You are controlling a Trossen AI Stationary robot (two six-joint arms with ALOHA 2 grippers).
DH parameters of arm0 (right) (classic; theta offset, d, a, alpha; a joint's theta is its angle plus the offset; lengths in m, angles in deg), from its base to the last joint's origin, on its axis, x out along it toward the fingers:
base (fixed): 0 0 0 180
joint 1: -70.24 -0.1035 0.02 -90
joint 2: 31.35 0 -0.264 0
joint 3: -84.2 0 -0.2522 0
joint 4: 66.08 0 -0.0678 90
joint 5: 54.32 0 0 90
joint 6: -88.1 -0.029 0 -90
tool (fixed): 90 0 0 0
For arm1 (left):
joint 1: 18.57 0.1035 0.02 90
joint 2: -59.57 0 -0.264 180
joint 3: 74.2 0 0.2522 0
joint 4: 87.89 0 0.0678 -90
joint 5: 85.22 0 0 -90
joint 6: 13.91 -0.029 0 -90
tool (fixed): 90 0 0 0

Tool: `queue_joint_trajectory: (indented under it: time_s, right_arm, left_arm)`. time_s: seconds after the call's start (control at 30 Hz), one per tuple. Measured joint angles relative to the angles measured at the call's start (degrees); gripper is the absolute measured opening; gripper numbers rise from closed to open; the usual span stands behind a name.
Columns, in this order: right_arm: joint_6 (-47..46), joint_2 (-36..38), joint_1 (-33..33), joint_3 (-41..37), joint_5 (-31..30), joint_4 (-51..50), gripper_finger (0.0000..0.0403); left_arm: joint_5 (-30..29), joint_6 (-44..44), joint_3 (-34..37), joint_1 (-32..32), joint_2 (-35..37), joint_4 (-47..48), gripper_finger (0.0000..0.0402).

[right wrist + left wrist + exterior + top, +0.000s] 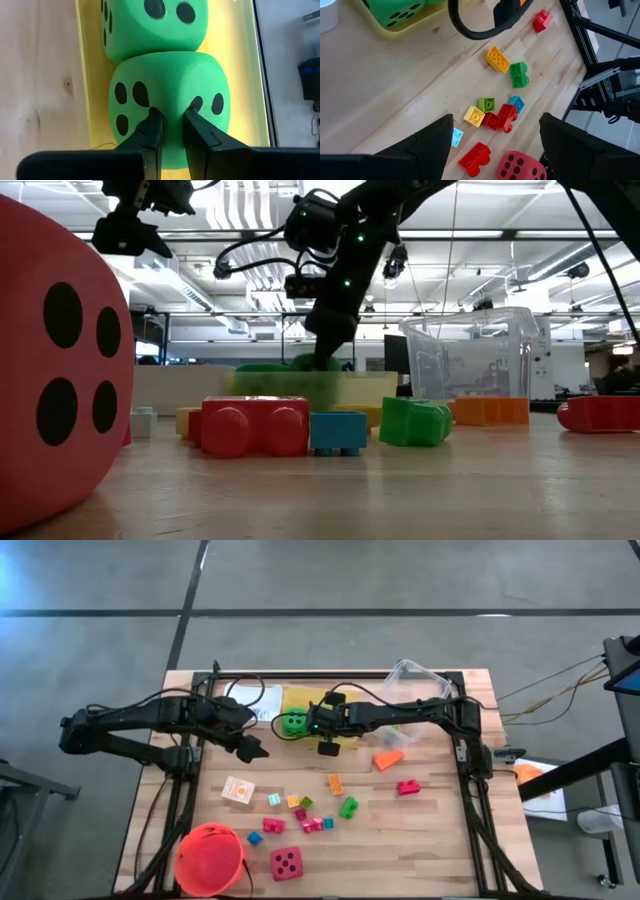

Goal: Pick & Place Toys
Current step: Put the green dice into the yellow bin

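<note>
Over the yellow bin (87,75), the right gripper (167,127), pinched tight into the green die (167,90), should release only once low; left gripper (492,135) waits agape beside it.

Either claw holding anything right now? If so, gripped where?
The right claw pinches a fold of the near face of a green die, over the yellow bin. The left claw is open and empty.

Right end effector (168,125) pinched shut, left end effector (492,131) spread wide.
</note>
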Motion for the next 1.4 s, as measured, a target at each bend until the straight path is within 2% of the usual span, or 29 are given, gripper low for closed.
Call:
queue_joint_trajectory:
  time_s: [0.47, 0.87, 1.03, 1.4]
  right_arm:
    - [-0.59, 0.00, -0.24, 0.05, 3.48, 0.22, 0.0040]
    - [1.71, 0.00, -0.46, 0.05, 5.05, -0.06, 0.0140]
    - [2.23, 0.08, -0.44, 0.03, 8.59, -0.21, 0.0180]
    - [1.00, 0.20, -0.38, 1.13, 8.62, -1.79, 0.0272]
  left_arm:
    - [-0.42, -0.07, 0.00, 0.02, -0.04, 0.04, 0.0284]
    - [-0.39, -0.07, 0.00, 0.00, -0.04, 0.04, 0.0284]
    - [-0.39, -0.07, 0.00, 0.01, -0.04, 0.05, 0.0284]
    - [-0.37, -0.07, 0.00, 0.01, -0.04, 0.18, 0.0284]
